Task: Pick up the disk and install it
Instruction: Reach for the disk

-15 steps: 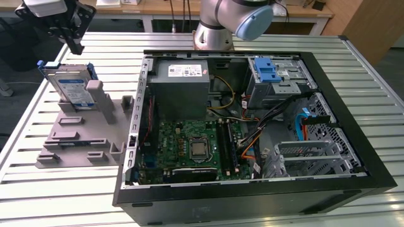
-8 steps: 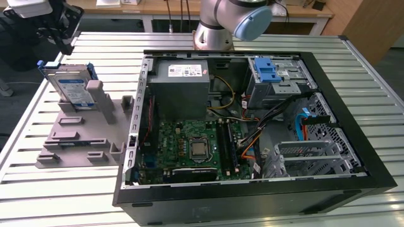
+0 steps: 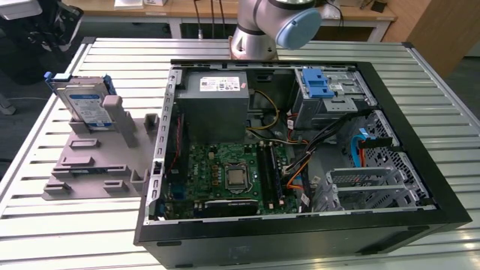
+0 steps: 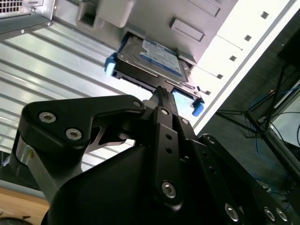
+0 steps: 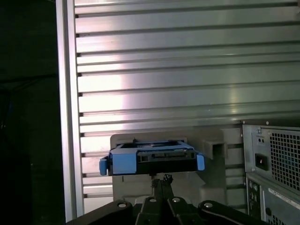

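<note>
Gripper [image 4: 160, 93] first: its two black fingers are pressed together with nothing between them, so it's clenched on empty air, tips pointed at the disk [image 4: 152, 58] and hanging just short of it, with no contact that I can make out in either wrist view. The disk stands on edge in a grey holder [image 3: 98, 152] on the slatted metal table [image 3: 75, 236], off to the exterior view's left of the open computer case [image 3: 442, 185] and apart from it. Looks-wise it's a flat silver rectangle with a white-and-blue label on one broad face, wrapped in a blue plastic rail frame, and blue tabs jut out at both ends of the edge nearest the fingers. That edge also carries a dark connector strip. Handling, as I judge it: a rigid, dense metal body, weighty for its size, no give at all, with smooth sides that could slide in a light pinch. The blue frame looks like the soft part, likely to flex or pop loose if squeezed alone, and the connector strip wants no knocks. Best hold, I'd say, is across the two broad faces on the part standing proud of the holder, near the middle, clear of tabs and connector. Over in the case, a drive cage with a blue latch [image 3: 318, 84] sits near the back corner.
</note>
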### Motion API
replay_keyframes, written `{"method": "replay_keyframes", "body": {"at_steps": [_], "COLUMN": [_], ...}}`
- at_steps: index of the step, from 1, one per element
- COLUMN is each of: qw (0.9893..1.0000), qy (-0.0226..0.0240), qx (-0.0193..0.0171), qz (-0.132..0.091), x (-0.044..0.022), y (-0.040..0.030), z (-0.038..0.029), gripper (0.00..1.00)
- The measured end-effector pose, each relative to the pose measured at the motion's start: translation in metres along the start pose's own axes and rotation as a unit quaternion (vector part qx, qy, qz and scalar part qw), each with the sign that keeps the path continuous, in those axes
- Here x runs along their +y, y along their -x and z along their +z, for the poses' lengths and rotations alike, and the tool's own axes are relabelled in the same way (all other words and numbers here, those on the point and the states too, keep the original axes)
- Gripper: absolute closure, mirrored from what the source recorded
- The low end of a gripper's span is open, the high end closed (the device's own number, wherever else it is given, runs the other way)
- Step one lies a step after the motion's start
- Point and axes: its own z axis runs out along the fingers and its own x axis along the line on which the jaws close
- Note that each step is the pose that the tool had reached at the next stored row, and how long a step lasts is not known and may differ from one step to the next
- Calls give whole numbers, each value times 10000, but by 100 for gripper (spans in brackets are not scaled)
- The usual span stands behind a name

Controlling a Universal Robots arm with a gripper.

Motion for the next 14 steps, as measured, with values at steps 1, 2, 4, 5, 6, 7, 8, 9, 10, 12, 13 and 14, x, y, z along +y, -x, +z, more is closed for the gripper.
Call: {"method": "replay_keyframes", "body": {"at_steps": [1,2,4,5,6,7,8,9,10,12,13,14], "qw": [10000,10000,10000,10000,10000,10000,10000,10000,10000,10000,10000,10000], "qy": [0,0,0,0,0,1,0,0,0,0,0,0], "qx": [0,0,1,1,1,1,1,1,2,1,1,1], "qz": [0,0,0,0,0,0,0,0,0,0,-1,-1], "x": [2,6,16,22,26,29,30,30,29,28,27,27], "y": [-34,-67,-117,-133,-146,-158,-169,-180,-194,-212,-213,-213], "z": [3,7,12,13,14,16,16,17,17,18,18,18], "gripper": [89,89,89,89,89,89,89,89,89,89,89,89]}}
